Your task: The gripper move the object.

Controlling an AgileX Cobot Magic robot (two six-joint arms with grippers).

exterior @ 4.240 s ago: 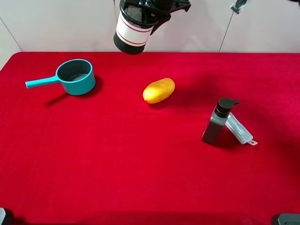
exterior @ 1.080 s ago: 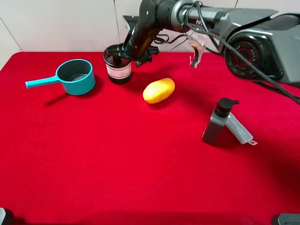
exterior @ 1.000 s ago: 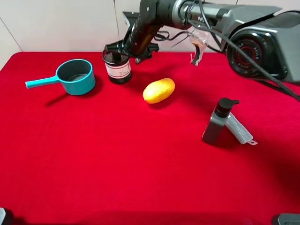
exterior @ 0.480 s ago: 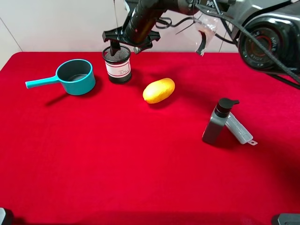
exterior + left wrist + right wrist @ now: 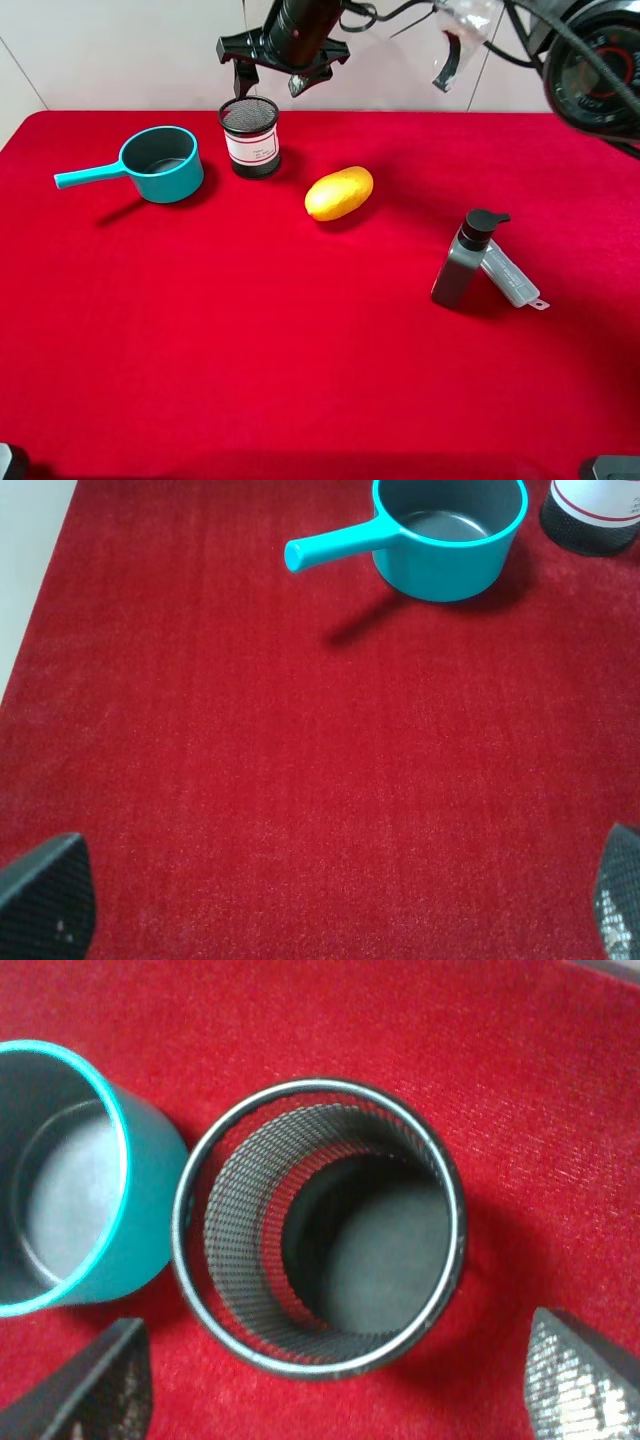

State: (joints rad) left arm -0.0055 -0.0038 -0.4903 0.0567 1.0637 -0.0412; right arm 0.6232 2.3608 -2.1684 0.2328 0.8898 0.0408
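The right hand (image 5: 268,86) is rising off the cup (image 5: 250,137) it was straddling a moment ago, jaws gaping wide, gripping nothing. Nearest, the left hand (image 5: 330,900) is hanging spread wide and empty over the tabletop (image 5: 300,380). Farther back, the cup is standing upright just beside the pot (image 5: 160,163).

Black 2-fingered gripper (image 5: 268,82); grey-black cabled arm (image 5: 300,22)

- Table (image 5: 250,340): red cloth surface.
- Teal pot (image 5: 160,165): 10 o'clock, handle toward 9.
- Mesh cup (image 5: 250,138): 11 o'clock, upright, near the pot.
- Yellow fruit (image 5: 339,193): 12 o'clock, near centre.
- Pump bottle (image 5: 462,262): 3 o'clock, against a grey case (image 5: 510,274).
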